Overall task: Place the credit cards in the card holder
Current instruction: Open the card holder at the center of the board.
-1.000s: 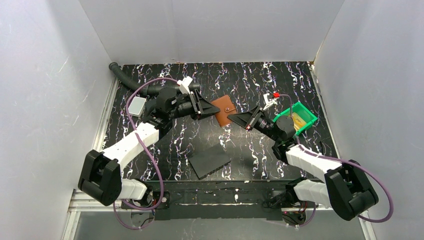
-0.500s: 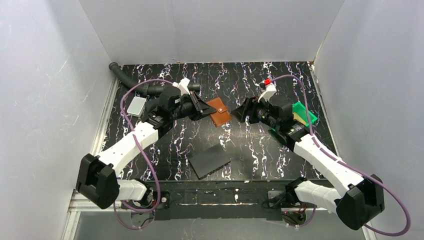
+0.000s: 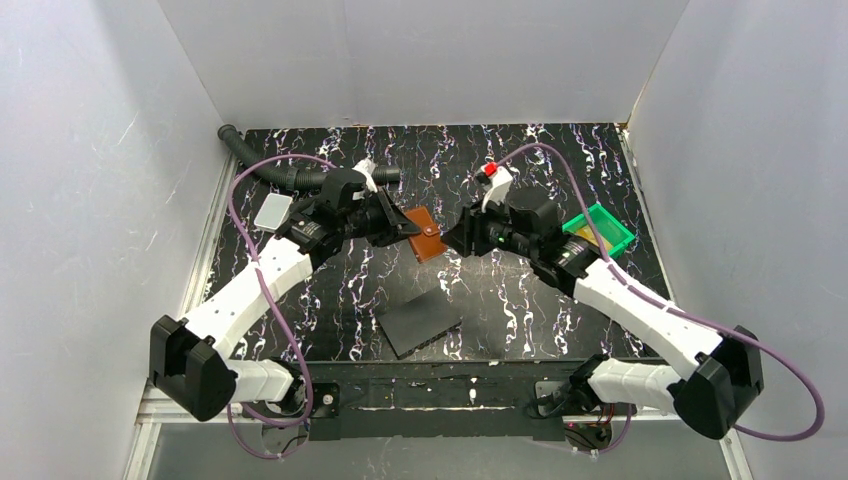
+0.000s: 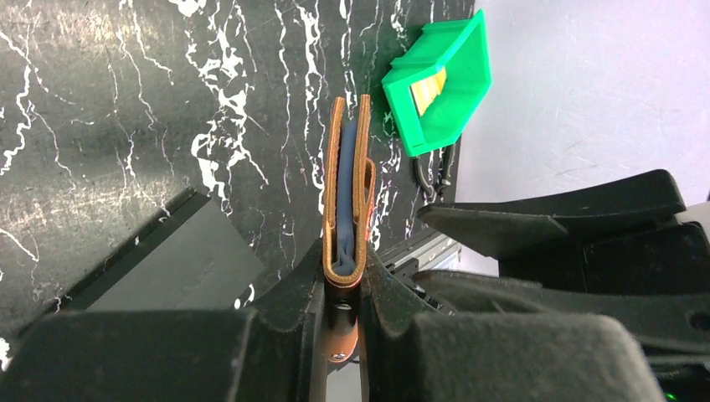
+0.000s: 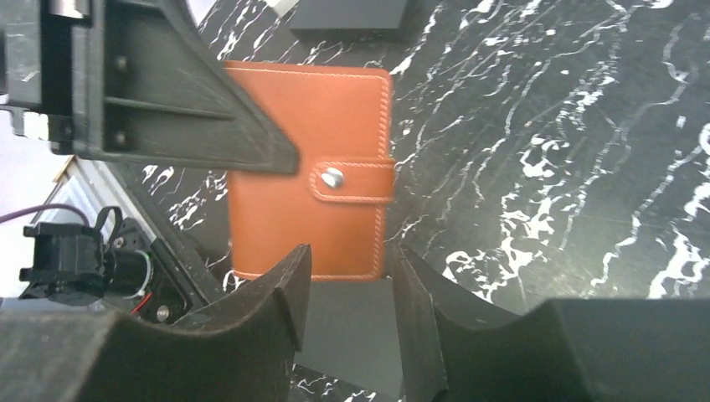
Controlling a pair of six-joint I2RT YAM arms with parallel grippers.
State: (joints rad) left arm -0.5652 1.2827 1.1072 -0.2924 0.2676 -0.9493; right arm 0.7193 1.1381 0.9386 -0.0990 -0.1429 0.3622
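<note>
Left pincer pinches a folded brown leather wallet at frame centre, a dark-blue filling plainly showing inside, edge-on. Right pincer spread nearby.

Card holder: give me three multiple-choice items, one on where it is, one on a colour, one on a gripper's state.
1. The card holder is: A lying loose; B clamped in the left gripper; C out of view.
2. The filling inside it is: A blue; B red; C white.
3. The right gripper is: A open; B shut on the card holder; C shut on a card.
B: that gripper's fingers pinch its edge. A: blue shows between the leather flaps. A: its fingers stand apart, gripping nothing.
</note>
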